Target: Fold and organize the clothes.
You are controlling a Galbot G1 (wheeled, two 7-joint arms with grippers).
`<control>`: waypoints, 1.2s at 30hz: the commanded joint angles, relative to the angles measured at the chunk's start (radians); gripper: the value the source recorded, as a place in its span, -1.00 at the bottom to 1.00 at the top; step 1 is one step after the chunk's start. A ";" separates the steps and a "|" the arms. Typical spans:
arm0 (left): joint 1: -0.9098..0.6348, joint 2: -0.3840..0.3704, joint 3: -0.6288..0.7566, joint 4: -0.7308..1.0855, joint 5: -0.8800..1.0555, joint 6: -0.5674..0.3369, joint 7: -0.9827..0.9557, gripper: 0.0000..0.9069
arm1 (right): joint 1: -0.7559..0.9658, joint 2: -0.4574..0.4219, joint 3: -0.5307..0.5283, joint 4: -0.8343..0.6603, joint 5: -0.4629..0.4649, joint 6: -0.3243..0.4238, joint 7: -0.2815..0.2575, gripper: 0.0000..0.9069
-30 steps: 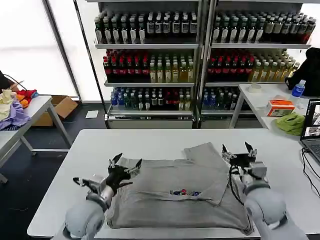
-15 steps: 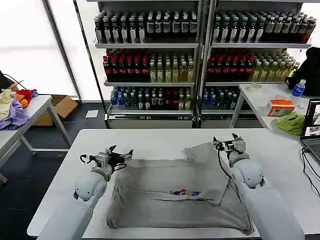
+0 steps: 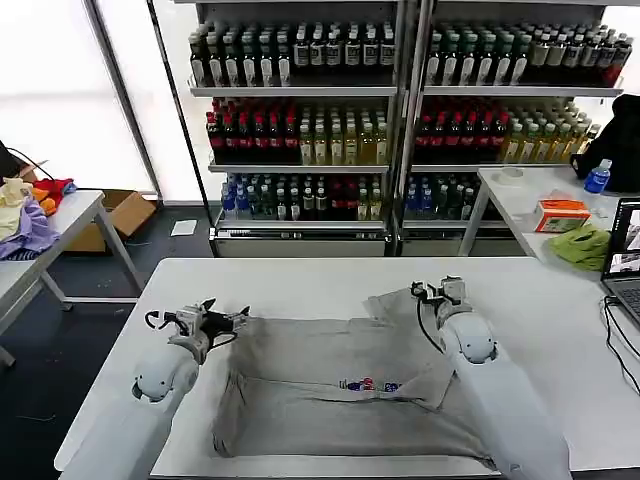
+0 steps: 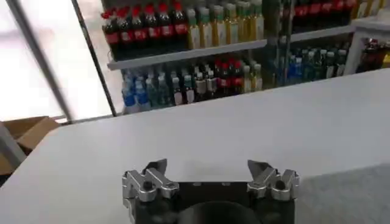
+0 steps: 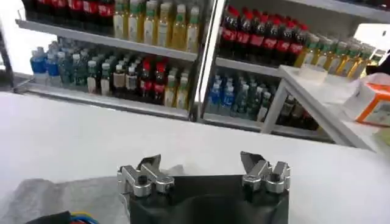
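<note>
Shirt [image 3: 350,390] on white table [image 3: 300,280]; bottle shelves [image 3: 400,110] behind.

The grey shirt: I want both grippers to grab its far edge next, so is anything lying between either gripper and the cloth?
Nothing visible. The left gripper and right gripper, both open, are at the grey shirt's far corners on the bare white table.

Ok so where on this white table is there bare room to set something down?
Bare table runs along the far edge beyond the grey shirt, and on the right side toward the laptop. The middle is crowded: the shirt, with the left gripper and right gripper at its far corners.
</note>
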 commanded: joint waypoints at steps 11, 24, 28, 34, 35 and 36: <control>0.054 -0.013 -0.005 -0.036 -0.001 0.008 0.005 1.00 | -0.010 0.043 -0.001 -0.037 -0.017 -0.002 -0.006 1.00; 0.062 -0.030 -0.003 0.014 0.009 0.005 0.008 -1.00 | -0.058 0.068 0.010 -0.023 -0.041 -0.003 -0.004 -0.18; 0.075 -0.033 0.002 0.007 0.011 0.009 0.009 -1.00 | -0.083 0.072 0.019 -0.023 -0.052 -0.003 -0.001 -1.00; 0.092 -0.033 0.006 -0.009 0.018 0.011 0.012 -1.00 | -0.118 0.092 0.039 -0.015 -0.061 -0.002 -0.002 -1.00; 0.093 -0.033 0.006 -0.010 0.018 0.011 0.012 -1.00 | -0.123 0.095 0.043 -0.013 -0.062 -0.002 -0.002 -1.00; 0.095 -0.034 0.006 -0.013 0.018 0.014 0.012 -1.00 | -0.128 0.097 0.046 -0.011 -0.062 -0.002 -0.002 -1.00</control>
